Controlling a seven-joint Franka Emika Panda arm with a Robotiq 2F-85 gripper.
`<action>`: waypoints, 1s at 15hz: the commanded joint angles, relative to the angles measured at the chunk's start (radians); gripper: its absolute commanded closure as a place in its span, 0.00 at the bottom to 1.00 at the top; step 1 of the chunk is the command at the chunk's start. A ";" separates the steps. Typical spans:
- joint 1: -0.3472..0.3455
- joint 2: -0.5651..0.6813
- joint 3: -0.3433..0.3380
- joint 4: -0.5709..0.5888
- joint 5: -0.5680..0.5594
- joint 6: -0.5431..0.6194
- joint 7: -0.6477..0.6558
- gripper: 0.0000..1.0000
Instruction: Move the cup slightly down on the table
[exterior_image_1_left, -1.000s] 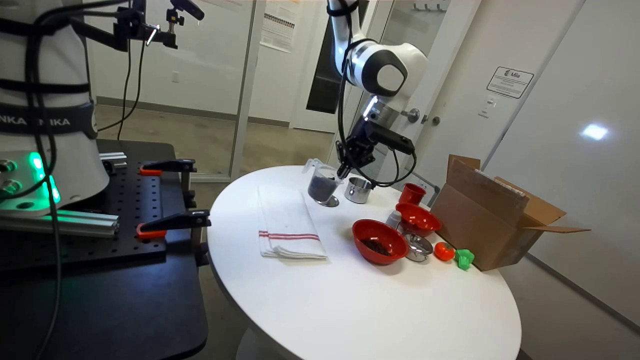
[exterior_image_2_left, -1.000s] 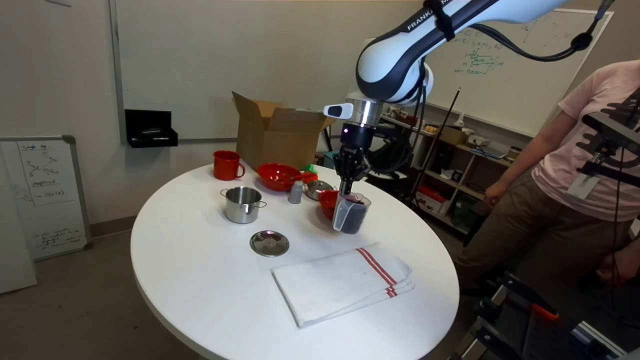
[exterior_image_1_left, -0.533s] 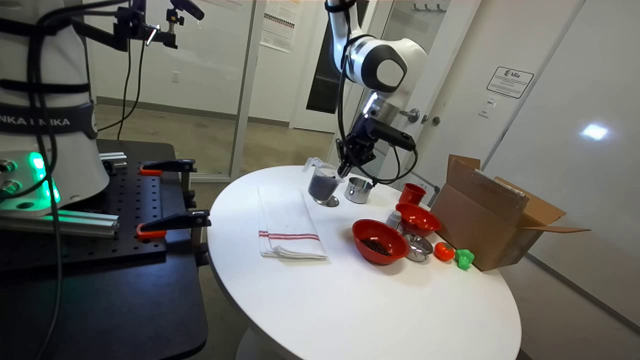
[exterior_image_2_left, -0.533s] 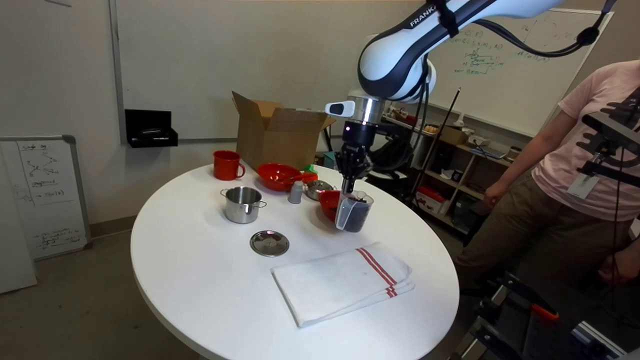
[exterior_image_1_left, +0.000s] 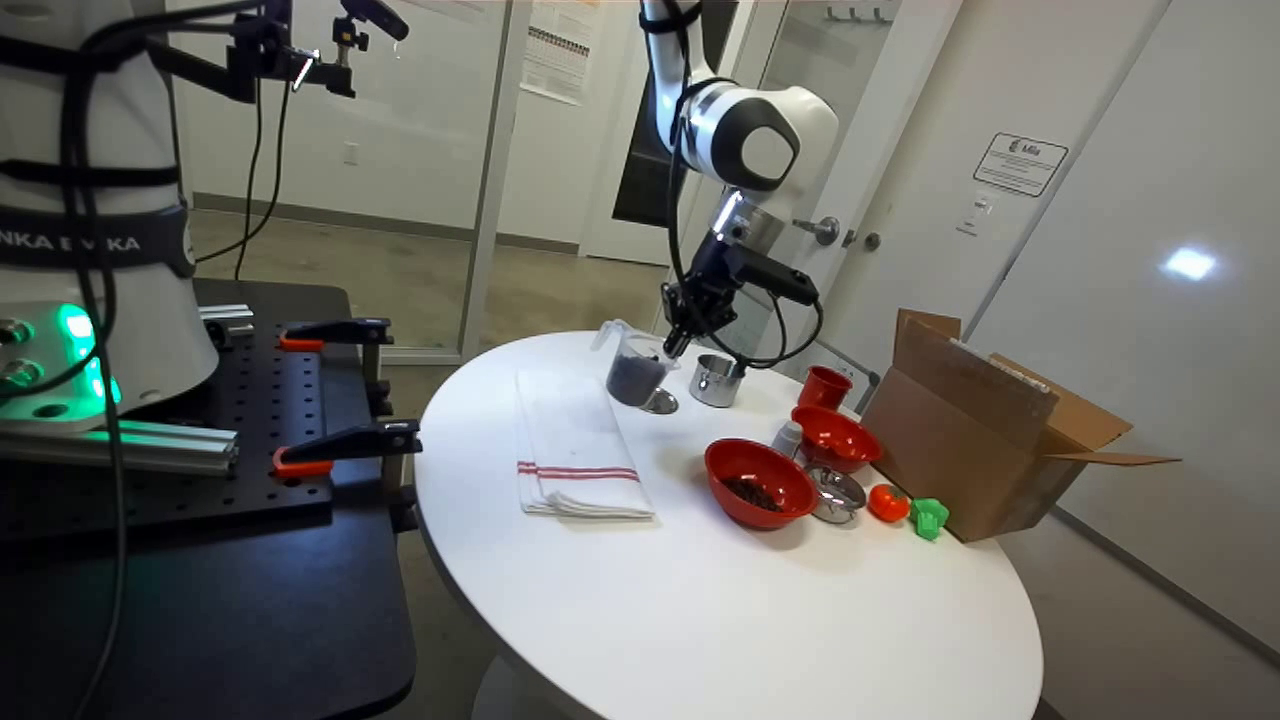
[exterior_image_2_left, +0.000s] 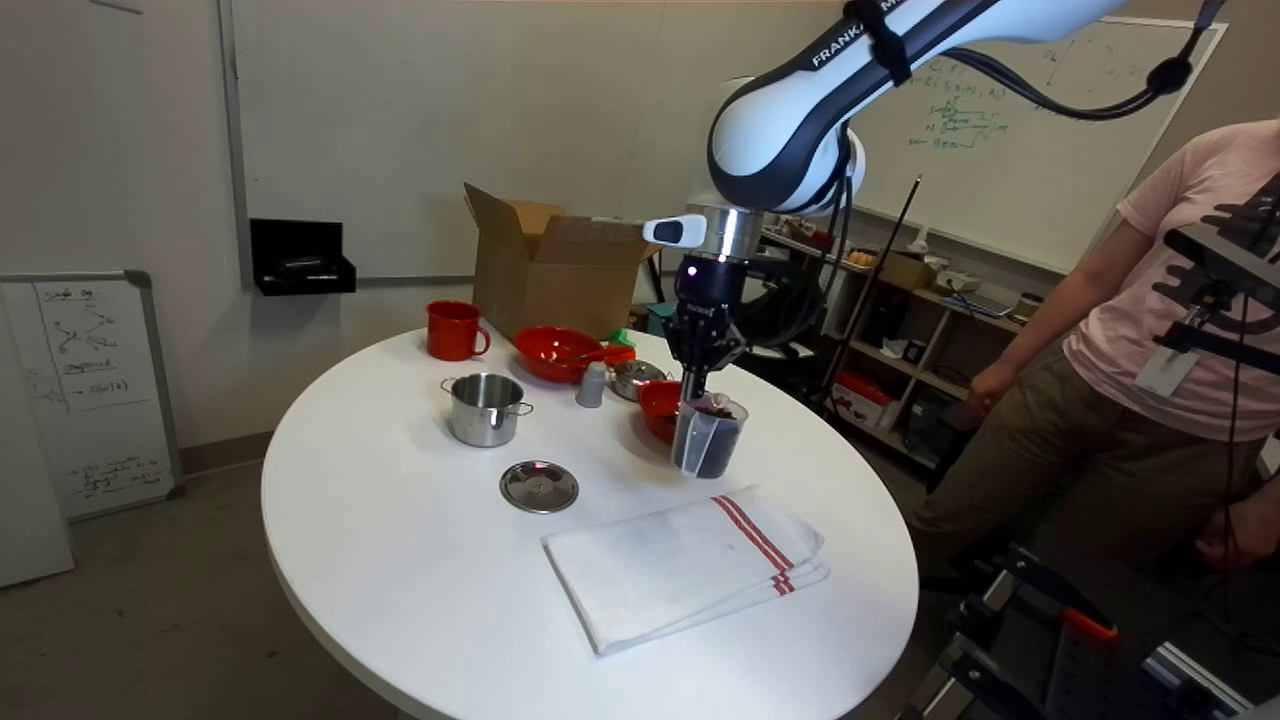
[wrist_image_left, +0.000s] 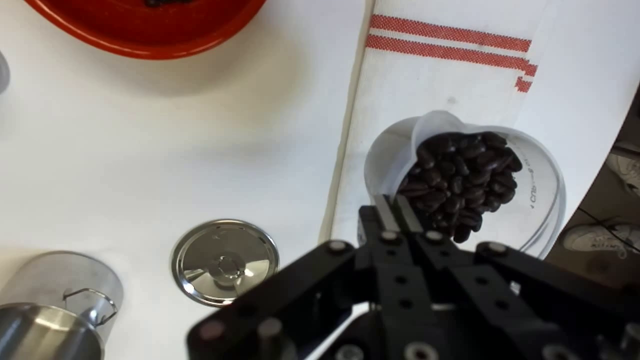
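Note:
The cup is a clear plastic measuring cup, grey-looking from outside, holding dark beans. It shows in both exterior views (exterior_image_1_left: 630, 384) (exterior_image_2_left: 712, 448) and in the wrist view (wrist_image_left: 541, 200). My gripper (wrist_image_left: 392, 202) is shut on the cup's rim near its spout; the fingertips lie close together with the thin wall between them. The gripper also shows in both exterior views (exterior_image_1_left: 675, 346) (exterior_image_2_left: 692, 386). It holds the cup roughly upright, raised above the round white table (exterior_image_2_left: 400, 570). In the wrist view the cup overlaps the towel.
A folded white towel (exterior_image_2_left: 680, 570) with red stripes lies below the cup. A red bowl (exterior_image_1_left: 760, 482), a shiny lid (wrist_image_left: 226, 262) and a steel pot (exterior_image_2_left: 485, 410) stand nearby. A grey shaker (exterior_image_2_left: 591, 385), red mug (exterior_image_2_left: 454, 330), another red bowl (exterior_image_1_left: 838, 440) and cardboard box (exterior_image_1_left: 960, 440) stand farther away.
The gripper and the cup have shifted a little left in an exterior view and lower in an exterior view, closer to the towel. The gripper stays shut on the cup; other objects have not moved.

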 joint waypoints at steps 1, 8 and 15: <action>0.047 0.018 -0.051 0.012 -0.021 0.060 0.031 1.00; 0.056 0.100 -0.081 0.058 -0.013 0.141 0.101 1.00; 0.054 0.182 -0.084 0.124 -0.025 0.146 0.108 1.00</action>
